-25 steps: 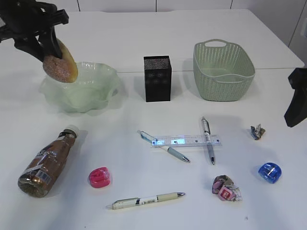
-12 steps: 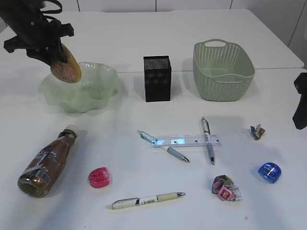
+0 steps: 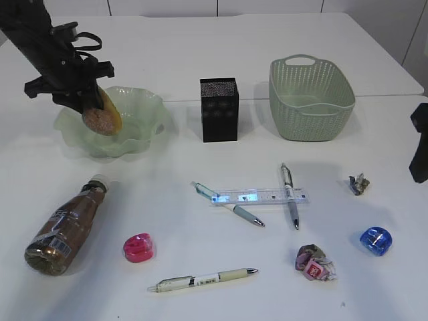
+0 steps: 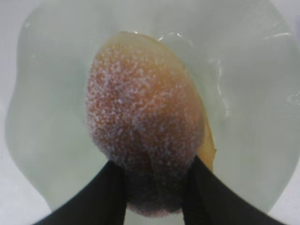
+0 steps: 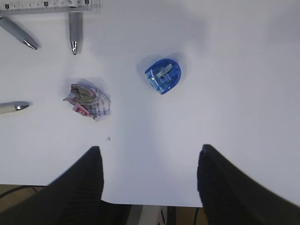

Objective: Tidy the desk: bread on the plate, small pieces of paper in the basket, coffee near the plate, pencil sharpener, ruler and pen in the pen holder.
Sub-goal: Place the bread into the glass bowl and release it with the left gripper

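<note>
While clamped end-on in left gripper (image 4: pixel 154 187), bread (image 3: pixel 101 118) hangs tilted inside plate (image 3: pixel 144 110), low over bowl floor; contact not clear. Right gripper (image 5: pixel 147 180) empty, jaws wide apart, above surface (image 3: pixel 200 53) edge near blue sharpener (image 5: pixel 163 75).

Risks: release from tilt could roll bread onto ruffled rim or out; pushing lower could tip or slide light plate.

Count: pens three; sharpeners two (pink, blue); paper wads two; ruler (image 3: pixel 261 196), coffee (image 3: pixel 67 226), pen holder (image 3: pixel 219 109), basket (image 3: pixel 311 100) one each.
</note>
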Robot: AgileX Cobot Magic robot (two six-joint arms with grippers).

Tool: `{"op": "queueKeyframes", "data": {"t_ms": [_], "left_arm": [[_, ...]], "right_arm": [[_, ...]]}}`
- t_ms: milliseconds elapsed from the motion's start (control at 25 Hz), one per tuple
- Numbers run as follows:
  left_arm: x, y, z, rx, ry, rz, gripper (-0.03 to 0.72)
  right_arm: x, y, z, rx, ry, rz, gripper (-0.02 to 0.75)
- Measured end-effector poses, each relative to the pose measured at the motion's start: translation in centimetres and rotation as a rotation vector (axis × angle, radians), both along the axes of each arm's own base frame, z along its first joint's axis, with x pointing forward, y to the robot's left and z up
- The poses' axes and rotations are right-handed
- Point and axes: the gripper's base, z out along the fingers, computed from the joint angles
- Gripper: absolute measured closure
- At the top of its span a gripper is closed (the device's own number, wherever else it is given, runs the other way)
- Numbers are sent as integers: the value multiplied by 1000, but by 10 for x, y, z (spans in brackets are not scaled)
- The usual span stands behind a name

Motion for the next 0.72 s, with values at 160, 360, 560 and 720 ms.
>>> {"op": "queueKeyframes", "data": {"t_ms": [160, 360, 560, 720], "left_arm": [[3, 0, -12, 0, 17, 1, 463], [5, -1, -29, 5, 44, -1, 451], [7, -1, -31, 6, 34, -4, 404], [8, -1, -31, 5, 25, -5, 338]], "right_arm": [[0, 0, 0, 0, 0, 1, 242], [0, 0, 0, 0, 1, 1, 242], [0, 0, 0, 0, 1, 1, 242], [0, 0, 0, 0, 1, 1, 242]]}}
